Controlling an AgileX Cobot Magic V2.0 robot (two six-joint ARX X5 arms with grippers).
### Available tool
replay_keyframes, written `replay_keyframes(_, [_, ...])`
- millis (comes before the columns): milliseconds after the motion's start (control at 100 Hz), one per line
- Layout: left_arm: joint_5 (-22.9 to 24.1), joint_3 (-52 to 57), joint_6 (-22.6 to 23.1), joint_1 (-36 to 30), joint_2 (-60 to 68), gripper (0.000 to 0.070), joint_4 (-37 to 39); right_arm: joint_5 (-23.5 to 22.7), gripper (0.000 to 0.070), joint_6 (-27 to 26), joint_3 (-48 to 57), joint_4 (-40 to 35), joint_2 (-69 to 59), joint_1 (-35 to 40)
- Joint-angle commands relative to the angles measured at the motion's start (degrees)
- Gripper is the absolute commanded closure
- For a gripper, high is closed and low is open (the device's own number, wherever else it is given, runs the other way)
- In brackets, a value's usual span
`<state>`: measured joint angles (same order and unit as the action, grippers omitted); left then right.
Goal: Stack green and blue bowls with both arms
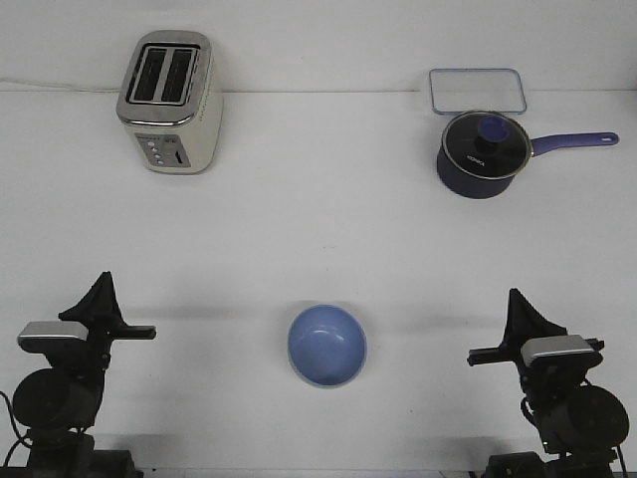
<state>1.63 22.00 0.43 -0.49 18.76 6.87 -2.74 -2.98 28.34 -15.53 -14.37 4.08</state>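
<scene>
Two black arms occupy the near edge of the white counter, one at each front corner. Left tool and right tool each taper upward to a single closed point with no gap visible between the fingers; neither grasps anything. One blue bowl sits upright on the counter between the two arms, roughly midway, well apart from both tools and slightly nearer the camera than their tips. Its interior appears empty. Only this one bowl is visible; a green one cannot be seen. Farther back stand one cream two-slot toaster at the left, one dark navy saucepan with a glass lid and purple handle at the right, and one clear rectangular tray just behind the saucepan.
</scene>
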Motion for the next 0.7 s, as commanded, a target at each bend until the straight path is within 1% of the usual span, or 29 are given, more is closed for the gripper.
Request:
replay_keyframes(0, [0.1, 0.8, 0.0, 0.1, 0.0, 0.0685, 0.8, 0.2, 0.07, 0.0, 0.5, 0.7, -0.2, 0.1])
replay_keyframes(280, [0.1, 0.8, 0.0, 0.1, 0.0, 0.0685, 0.8, 0.2, 0.07, 0.0, 0.5, 0.7, -0.2, 0.1])
replay_keyframes(420, [0.1, 0.1, 1.1, 0.1, -1.8, 0.0685, 0.0, 0.2, 0.07, 0.0, 0.5, 0.7, -0.2, 0.1])
replay_keyframes(530, [0.1, -4.4, 4.2, 0.3, -6.4, 0.0685, -1.1, 0.2, 0.07, 0.0, 0.5, 0.7, -0.2, 0.1])
replay_keyframes(570, [0.1, -6.6, 4.0, 0.7, -8.7, 0.0685, -1.2, 0.2, 0.07, 0.0, 0.5, 0.7, -0.2, 0.1])
replay_keyframes(690, [0.1, -12.7, 1.4, 2.1, -15.3, 0.0685, -1.6, 0.2, 0.07, 0.0, 0.5, 0.7, -0.2, 0.1])
